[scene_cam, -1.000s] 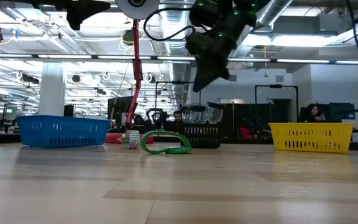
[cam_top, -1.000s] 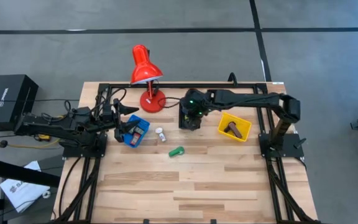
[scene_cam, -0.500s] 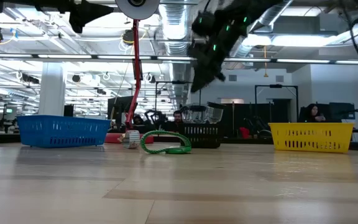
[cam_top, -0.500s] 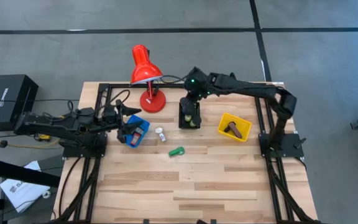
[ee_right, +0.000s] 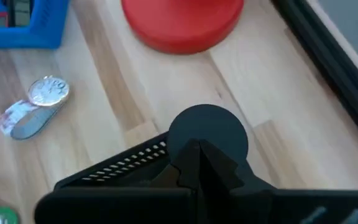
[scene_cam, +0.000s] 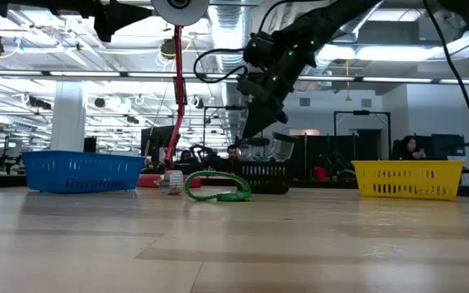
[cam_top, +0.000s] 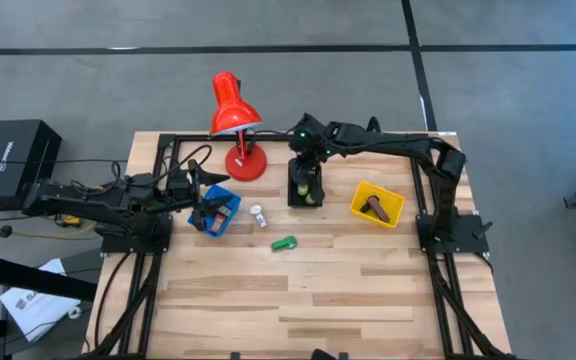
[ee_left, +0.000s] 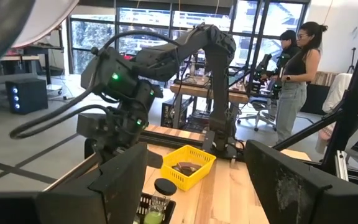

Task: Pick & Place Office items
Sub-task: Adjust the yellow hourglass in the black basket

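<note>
Over the black bin [cam_top: 305, 189], right gripper [cam_top: 308, 160] pulled back up, shut and empty; disc [ee_right: 207, 134] looks dropped. Left gripper [cam_top: 203, 200] wide open, empty.

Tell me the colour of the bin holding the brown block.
Yellow bin, brown block inside; clearest in the high view.

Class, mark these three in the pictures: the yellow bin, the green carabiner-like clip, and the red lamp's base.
yellow bin [cam_top: 392, 201], high view, on its right rim.
green clip [cam_top: 285, 243], high view, on its middle.
red lamp's base [ee_right: 182, 18], right wrist view, on its top surface.
</note>
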